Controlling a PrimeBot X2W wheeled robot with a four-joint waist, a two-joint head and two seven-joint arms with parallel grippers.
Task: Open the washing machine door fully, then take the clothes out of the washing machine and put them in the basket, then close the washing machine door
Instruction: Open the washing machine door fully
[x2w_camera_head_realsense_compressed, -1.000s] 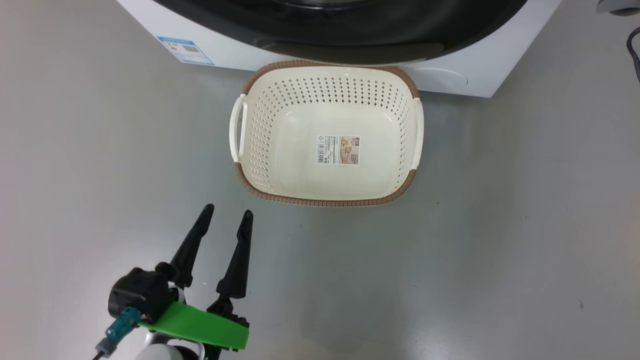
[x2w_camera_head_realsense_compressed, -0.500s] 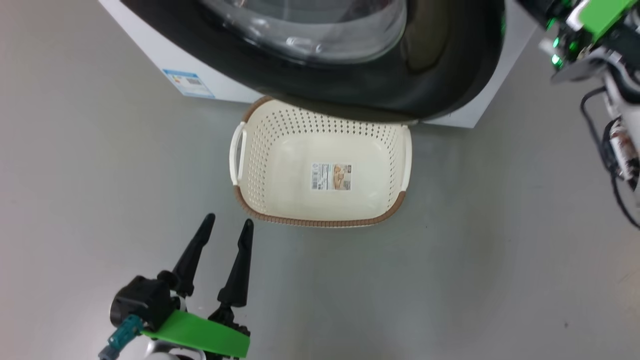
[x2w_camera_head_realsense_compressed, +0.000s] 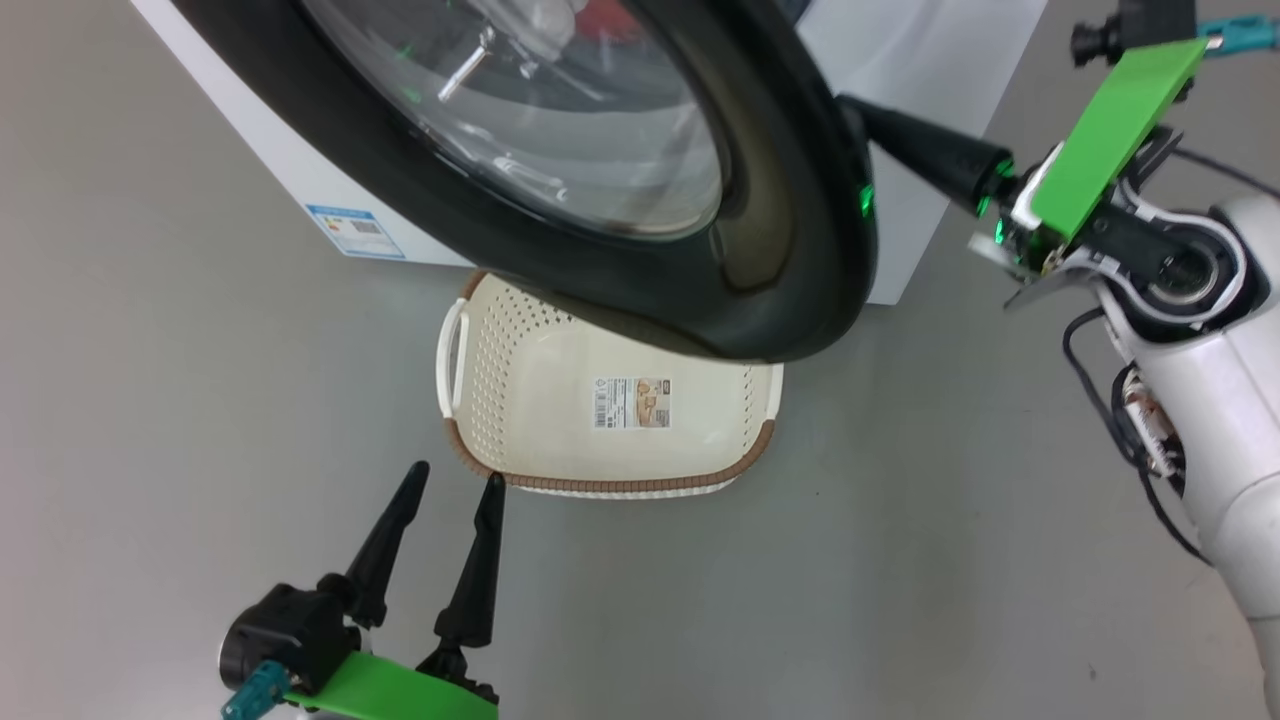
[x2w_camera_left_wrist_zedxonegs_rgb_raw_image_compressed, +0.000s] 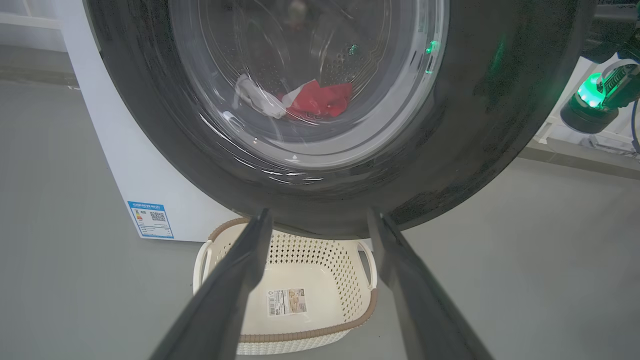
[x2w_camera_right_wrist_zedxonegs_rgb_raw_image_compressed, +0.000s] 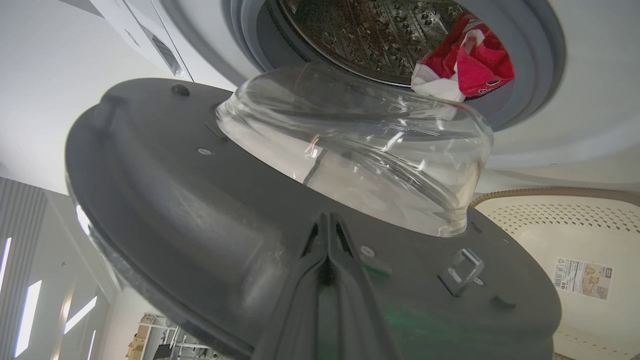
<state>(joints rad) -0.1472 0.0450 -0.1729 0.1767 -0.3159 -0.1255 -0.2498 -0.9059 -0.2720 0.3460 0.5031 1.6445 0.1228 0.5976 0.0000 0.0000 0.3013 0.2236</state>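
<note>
The washing machine (x2w_camera_head_realsense_compressed: 290, 170) stands at the top with its door (x2w_camera_head_realsense_compressed: 800, 200) swung part way out over the basket (x2w_camera_head_realsense_compressed: 610, 482). My right gripper (x2w_camera_head_realsense_compressed: 862, 112) is shut, its tips behind the door's free edge. In the right wrist view the shut fingers (x2w_camera_right_wrist_zedxonegs_rgb_raw_image_compressed: 328, 220) rest against the door's grey inner face (x2w_camera_right_wrist_zedxonegs_rgb_raw_image_compressed: 175, 200), below the glass bowl. Red and white clothes (x2w_camera_right_wrist_zedxonegs_rgb_raw_image_compressed: 470, 60) lie in the drum and show through the glass (x2w_camera_left_wrist_zedxonegs_rgb_raw_image_compressed: 320, 97). My left gripper (x2w_camera_head_realsense_compressed: 455, 478) hangs open and holds nothing, just short of the basket's near rim (x2w_camera_left_wrist_zedxonegs_rgb_raw_image_compressed: 310, 332).
Grey floor (x2w_camera_head_realsense_compressed: 950, 560) spreads around the basket on all sides but the far one. My right arm's white forearm (x2w_camera_head_realsense_compressed: 1220, 420) with its cables stands at the right edge. A blue-edged label (x2w_camera_head_realsense_compressed: 355, 230) marks the machine's lower corner.
The door has swung outward and now overhangs the far half of the basket. My right gripper has come into the head view at the door's edge. The head view has shifted; the left gripper stays open.
</note>
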